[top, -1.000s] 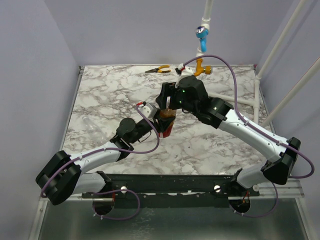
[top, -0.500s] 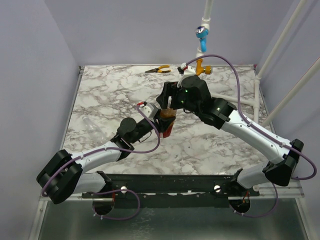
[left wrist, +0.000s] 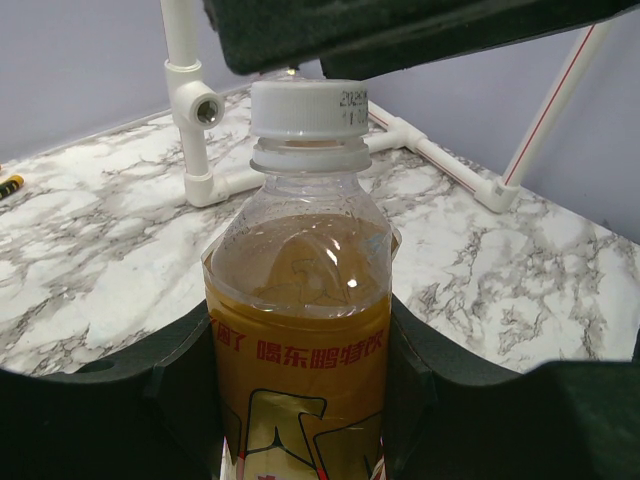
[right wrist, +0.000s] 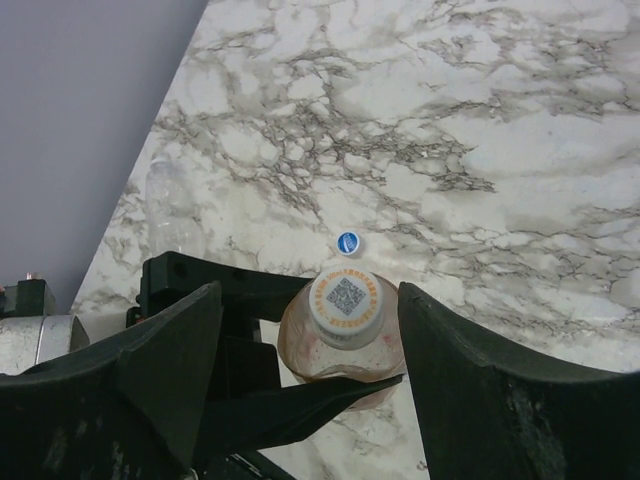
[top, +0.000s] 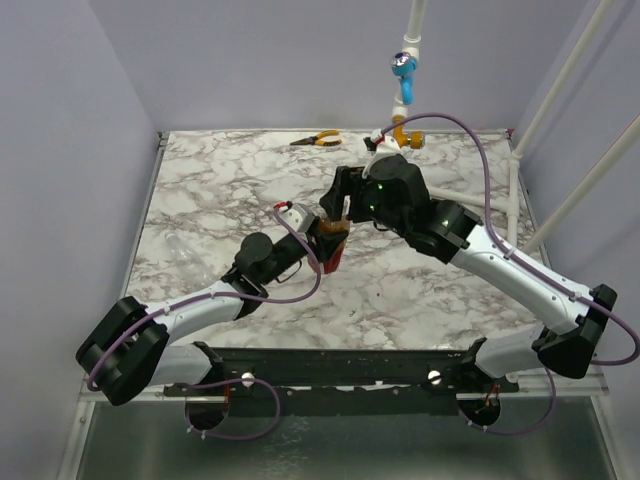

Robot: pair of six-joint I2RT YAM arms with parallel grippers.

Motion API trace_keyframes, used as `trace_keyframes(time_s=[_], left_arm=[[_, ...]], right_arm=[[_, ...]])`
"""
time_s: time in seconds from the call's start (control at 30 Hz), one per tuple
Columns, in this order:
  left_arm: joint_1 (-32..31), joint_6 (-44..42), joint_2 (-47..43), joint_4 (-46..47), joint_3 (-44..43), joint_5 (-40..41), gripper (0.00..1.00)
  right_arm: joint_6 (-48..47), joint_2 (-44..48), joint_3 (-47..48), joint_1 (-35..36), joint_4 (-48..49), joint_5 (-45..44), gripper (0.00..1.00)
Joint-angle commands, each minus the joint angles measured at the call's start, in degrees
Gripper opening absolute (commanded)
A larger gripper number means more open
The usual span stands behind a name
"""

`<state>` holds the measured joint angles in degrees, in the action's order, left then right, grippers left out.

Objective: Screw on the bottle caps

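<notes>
Above the middle of the marble table [top: 200,190], the bottle [left wrist: 300,300] with the amber drink is held upright, and I judge it is kept this way so that its neck points straight up to the other arm and cannot turn during the screwing. My left gripper [left wrist: 300,400] holds it by the body: the two dark fingers [left wrist: 185,385] press on both sides of the label, closed narrow on it, and the bottle does not lean. A white cap [left wrist: 308,108] already sits on the neck; whether it is fully tight, I cannot tell. My right gripper [right wrist: 310,300] hangs directly above, looking down on the printed top of this cap. Its fingers [right wrist: 480,380] are open quite wide, one at each side of the cap, and in the wrist view there is a clear gap on both sides, so they hold nothing and touch nothing. I think this position is chosen to close on the cap and twist it. On the table just beyond the bottle lies a small blue cap [right wrist: 348,242], apart from everything, and farther to the left an empty clear bottle [right wrist: 170,205] lies on its side; this cap is probably for it.
</notes>
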<state>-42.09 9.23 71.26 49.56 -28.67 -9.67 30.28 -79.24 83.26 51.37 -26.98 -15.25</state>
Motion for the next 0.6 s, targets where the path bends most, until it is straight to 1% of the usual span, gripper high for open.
trace_keyframes(time_s=[0.0,0.1,0.27,0.37,0.57], left_arm=[[0.18,0.35,-0.26,0.88,-1.46,-1.88,0.23],[0.18,0.43,-0.78,0.80,-1.21,-2.02,0.23],[0.21,0.65,-1.27,0.52,-1.61,-2.41,0.23],[0.23,0.61,-1.30,0.36,-1.82,-2.46,0.23],[0.23,0.65,-1.25,0.23,-1.91,-2.43,0.23]], right_arm=[[1.48,0.84,0.81,0.33,-3.33,-6.90,0.75],[1.63,-0.78,3.44,0.22,-4.79,-9.31,0.78],[0.69,-4.42,4.93,0.22,-2.66,-3.43,0.78],[0.87,-5.80,5.12,0.22,-1.44,-1.56,0.75],[1.32,-6.01,4.72,0.28,-0.67,-1.44,0.70]])
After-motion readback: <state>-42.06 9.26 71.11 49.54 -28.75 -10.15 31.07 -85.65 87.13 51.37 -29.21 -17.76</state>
